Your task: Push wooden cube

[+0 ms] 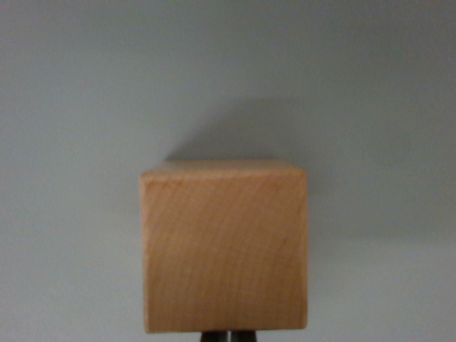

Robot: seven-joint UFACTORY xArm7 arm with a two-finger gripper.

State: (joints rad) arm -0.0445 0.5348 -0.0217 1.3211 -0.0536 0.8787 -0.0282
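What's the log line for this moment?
view: wrist | wooden cube: centered, near | tool: dark tips at cube's base | surface: plain grey

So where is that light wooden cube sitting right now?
In the wrist view the light wooden cube fills the lower centre, resting on a plain grey surface, with dark gripper tips just showing beneath its bottom edge.

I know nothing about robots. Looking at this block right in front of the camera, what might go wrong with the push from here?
The wooden cube fills the middle of the wrist view, hiding nearly all of the gripper; only dark tips show under its bottom edge, so contact is hard to judge. If they press off-centre, the cube may turn instead of sliding straight. The plain grey surface offers no marks for judging its travel.
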